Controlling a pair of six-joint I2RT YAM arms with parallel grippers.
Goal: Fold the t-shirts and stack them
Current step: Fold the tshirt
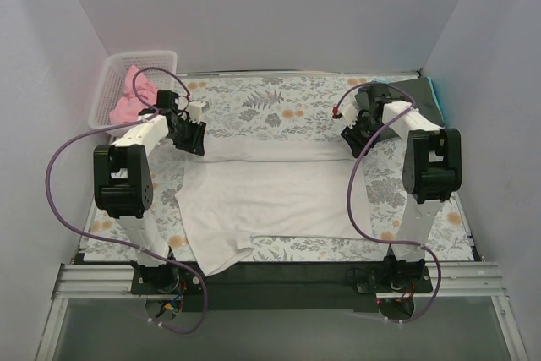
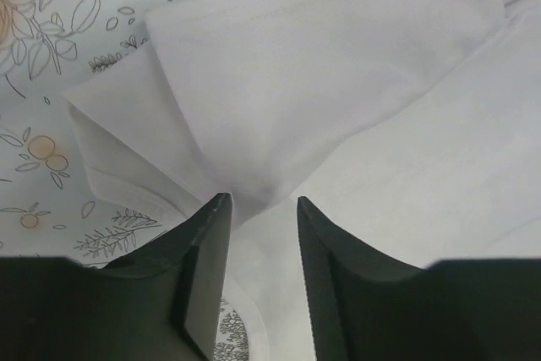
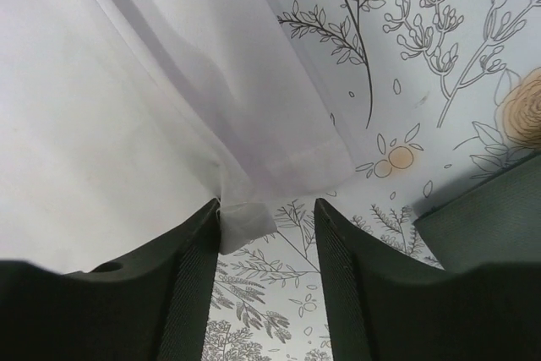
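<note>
No lettering, label, brand mark or number is showing legibly in any view. The only print appearing is the flower-and-leaf pattern on the floral cloth (image 1: 279, 107), and it is carrying no words.

A: Top view?
B: High, behind the bases, looking down; whole worktop (image 1: 279, 107) in frame.
A: Wrists?
B: Close in, each looking past its own fingers (image 2: 203, 268). All three share the white shirt (image 1: 279, 196), far edge.
</note>
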